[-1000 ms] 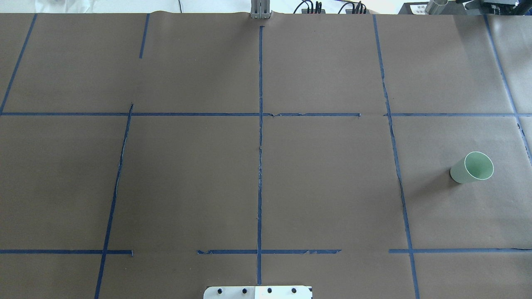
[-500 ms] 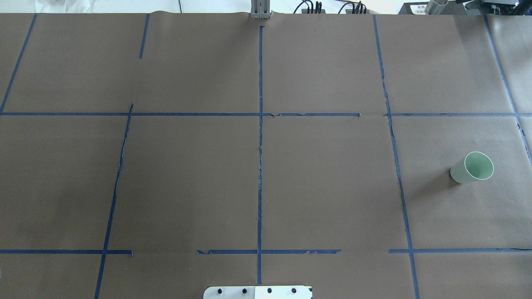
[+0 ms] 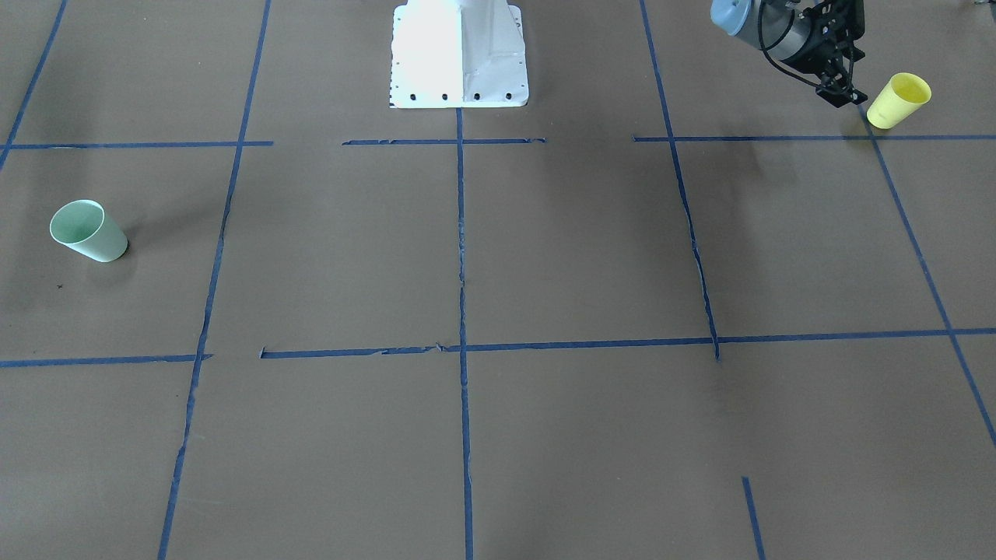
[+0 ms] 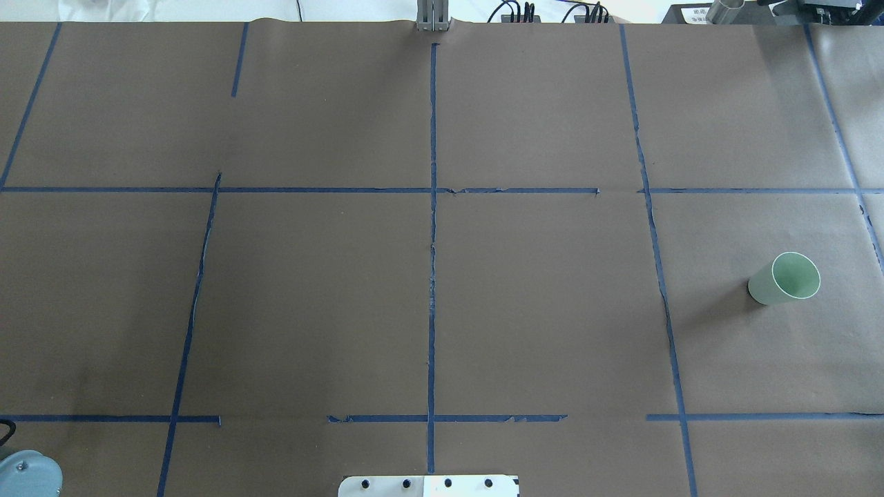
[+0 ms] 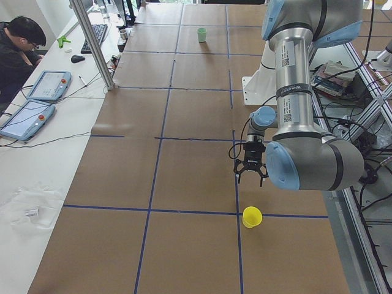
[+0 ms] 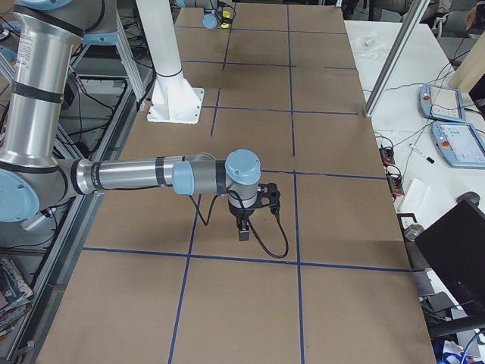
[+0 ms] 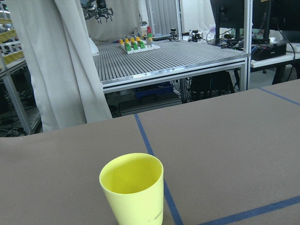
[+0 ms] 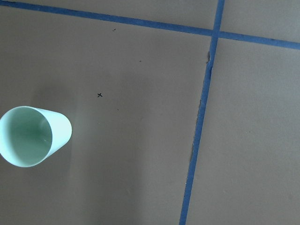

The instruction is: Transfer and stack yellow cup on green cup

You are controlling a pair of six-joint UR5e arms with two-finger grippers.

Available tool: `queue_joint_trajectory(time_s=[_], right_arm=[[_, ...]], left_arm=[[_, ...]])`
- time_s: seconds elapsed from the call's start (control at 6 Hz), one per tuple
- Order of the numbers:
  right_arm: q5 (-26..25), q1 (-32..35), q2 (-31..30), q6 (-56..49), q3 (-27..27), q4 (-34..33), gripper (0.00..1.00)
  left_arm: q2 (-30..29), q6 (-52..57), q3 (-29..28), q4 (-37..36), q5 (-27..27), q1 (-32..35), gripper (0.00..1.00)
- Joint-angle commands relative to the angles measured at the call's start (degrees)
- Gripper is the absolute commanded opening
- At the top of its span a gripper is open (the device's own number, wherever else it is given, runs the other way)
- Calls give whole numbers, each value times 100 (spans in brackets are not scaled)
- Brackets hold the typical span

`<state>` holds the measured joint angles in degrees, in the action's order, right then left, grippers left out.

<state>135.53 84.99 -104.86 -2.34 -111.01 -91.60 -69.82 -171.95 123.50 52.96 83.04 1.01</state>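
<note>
Yellow cup [image 3: 899, 99] stood upright, mouth up, on the brown table [image 4: 311, 297], right beside a blue tape line [image 3: 903, 210]. Nothing held it. Left gripper [image 3: 842, 93] hung just off the cup, not touching it. In the front-facing view the cup was at the gripper's 3 o'clock; in the left-side view it was at 6 o'clock. The jaws looked apart and empty, though the gripper is small and dark there. In the left wrist view the cup sat at 6 o'clock, low in the picture.

Green cup [image 4: 784, 278] stood upright at the table's other end, at 3 o'clock in the overhead view, well apart from the yellow one. The right wrist view looked down into it at 8 o'clock. Right gripper [image 6: 244, 227] pointed down over the table, visible only from the right side; couldn't tell how its jaws stood.
</note>
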Motion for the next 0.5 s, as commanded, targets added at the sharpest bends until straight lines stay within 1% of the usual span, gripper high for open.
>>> queue_joint_trajectory(time_s=[0.0, 0.33], right_arm=[[0, 0, 1, 6, -61, 2, 100], [0, 0, 1, 6, -70, 2, 100]], left_arm=[[-197, -401, -796, 12, 72, -48, 100], [-251, -348, -1396, 160, 55, -48, 100]])
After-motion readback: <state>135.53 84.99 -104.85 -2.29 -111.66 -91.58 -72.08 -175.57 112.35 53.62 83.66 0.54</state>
